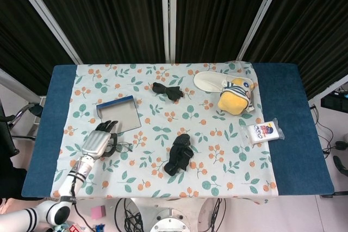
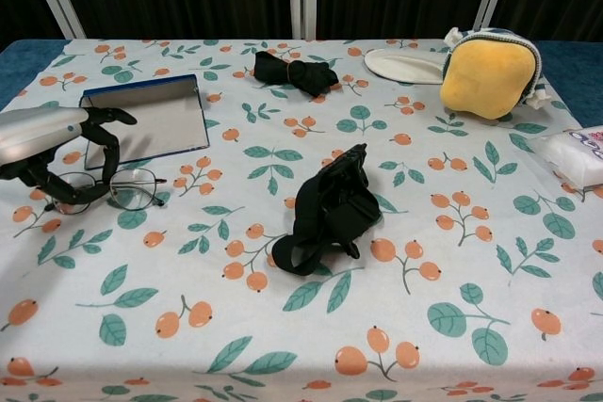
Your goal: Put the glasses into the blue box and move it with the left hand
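- My left hand (image 2: pixel 52 143) curls over the glasses (image 2: pixel 108 190), fingers pinching the frame's left end.
- glasses sit on the tablecloth (image 2: pixel 424 233), just in front of the blue box (image 2: pixel 146 120), only the right lens clear of the hand.
- blue box is open and flat, near the table's left side.
- Black strap (image 2: pixel 325 209) lies mid-table, well apart.

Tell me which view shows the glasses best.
The chest view: the glasses show both lenses and the wire frame clearly, with the left hand at their left side. The head view shows them only as a small, thin shape beside the hand.
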### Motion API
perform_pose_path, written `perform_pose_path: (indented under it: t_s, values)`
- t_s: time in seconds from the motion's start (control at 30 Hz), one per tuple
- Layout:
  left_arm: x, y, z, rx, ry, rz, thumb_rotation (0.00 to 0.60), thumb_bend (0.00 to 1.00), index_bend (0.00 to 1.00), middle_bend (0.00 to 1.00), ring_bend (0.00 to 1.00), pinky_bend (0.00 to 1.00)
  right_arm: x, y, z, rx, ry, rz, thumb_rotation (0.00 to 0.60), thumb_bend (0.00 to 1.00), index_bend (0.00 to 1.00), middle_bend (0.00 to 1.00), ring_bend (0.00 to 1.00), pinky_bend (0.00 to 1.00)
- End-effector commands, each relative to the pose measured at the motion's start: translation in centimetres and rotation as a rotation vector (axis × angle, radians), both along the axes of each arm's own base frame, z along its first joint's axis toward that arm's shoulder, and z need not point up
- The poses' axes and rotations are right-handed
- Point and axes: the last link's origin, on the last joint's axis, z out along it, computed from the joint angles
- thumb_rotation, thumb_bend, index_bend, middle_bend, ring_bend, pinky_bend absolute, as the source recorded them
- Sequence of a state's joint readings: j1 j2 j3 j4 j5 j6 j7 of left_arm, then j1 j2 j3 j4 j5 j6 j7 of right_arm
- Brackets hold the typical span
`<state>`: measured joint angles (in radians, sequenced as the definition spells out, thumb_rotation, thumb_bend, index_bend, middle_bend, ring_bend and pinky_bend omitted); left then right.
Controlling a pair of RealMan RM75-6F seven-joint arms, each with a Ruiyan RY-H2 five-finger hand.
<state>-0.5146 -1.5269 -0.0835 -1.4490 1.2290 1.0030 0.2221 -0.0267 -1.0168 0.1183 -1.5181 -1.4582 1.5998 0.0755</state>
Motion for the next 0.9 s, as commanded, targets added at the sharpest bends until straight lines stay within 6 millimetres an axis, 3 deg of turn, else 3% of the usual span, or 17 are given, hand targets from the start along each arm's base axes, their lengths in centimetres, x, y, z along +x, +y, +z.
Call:
perform_pose_path:
  t_s: [0.03, 0.4, 0.77, 0.9]
  values:
    - [0.0, 0.1, 0.0, 0.001, -0.004, 0.004, 0.600, 0.43, 0.59, 0.08, 0.04, 0.11, -0.1, 0.0, -0.1, 0.003, 0.000, -0.003, 0.600, 0.18, 0.00, 0.00, 0.00, 0.00]
    - [1.9, 1.6, 0.1, 0.005, -0.003, -0.022, 0.600, 0.49, 0.62, 0.09, 0.04, 0.11, -0.3, 0.2, 0.1, -0.007, -0.002, -0.003, 0.600, 0.18, 0.00, 0.00, 0.00, 0.00]
    - [4.4, 7.2, -1.4, 0.101, 0.140, -0.074, 0.600, 0.47, 0.61, 0.10, 0.04, 0.11, -0.5, 0.6, 0.9, -0.036, -0.011, -0.002, 0.600, 0.18, 0.00, 0.00, 0.00, 0.00]
    - [4.2, 8.8, -1.7, 0.162, 0.199, -0.067, 0.600, 0.47, 0.60, 0.10, 0.04, 0.12, -0.6, 0.7, 1.3, -0.029, -0.003, 0.010, 0.600, 0.19, 0.00, 0.00, 0.00, 0.00]
